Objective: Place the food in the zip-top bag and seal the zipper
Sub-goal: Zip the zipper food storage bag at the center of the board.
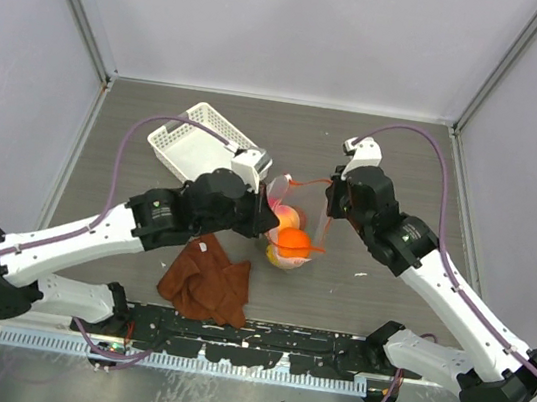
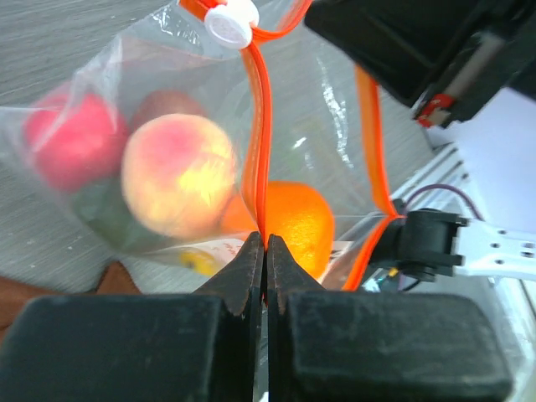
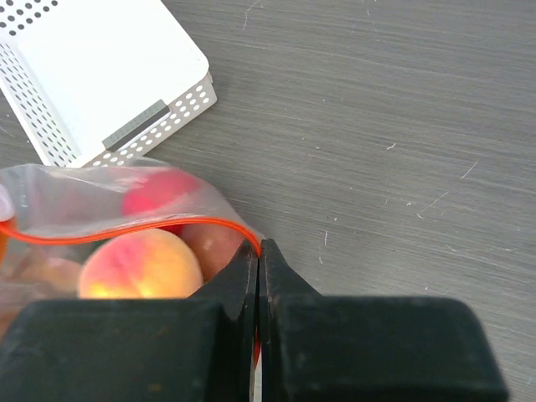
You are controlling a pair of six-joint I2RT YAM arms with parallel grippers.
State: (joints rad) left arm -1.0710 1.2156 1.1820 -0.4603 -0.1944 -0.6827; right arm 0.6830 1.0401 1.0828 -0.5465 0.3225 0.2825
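Top view, surroundings: white basket (image 1: pixel 201 145) toward the far-left corner of the worktop (image 1: pixel 407 151), near the left claw (image 1: pixel 268 216); brown cloth (image 1: pixel 206 281) by the near edge, left of centre, just beside the bag.
Top view, bag: zip-top bag (image 1: pixel 293 205) about mid-worktop with the food (image 1: pixel 293 242) inside; its mouth gapes upward, and the zipper (image 1: pixel 305 181) strips loop round it.
Top view, claws: left claw at the bag's left side, right claw (image 1: pixel 330 200) at its right, the bag between them.
Left wrist, grip: left claw clenched on the zipper; the strip runs straight away from the fingertips to a white slider (image 2: pixel 232 18). A second strip stands apart to the right, so the mouth gapes.
Left wrist, contents: peach-pink fruit (image 2: pixel 178 174), red fruit (image 2: pixel 71 138) and orange fruit (image 2: pixel 293 219) show through the plastic.
Right wrist, grip: right claw clenched on the zipper, which curves away leftward over the fruits.
Right wrist, surroundings: basket beyond the bag; bare worktop to the right.
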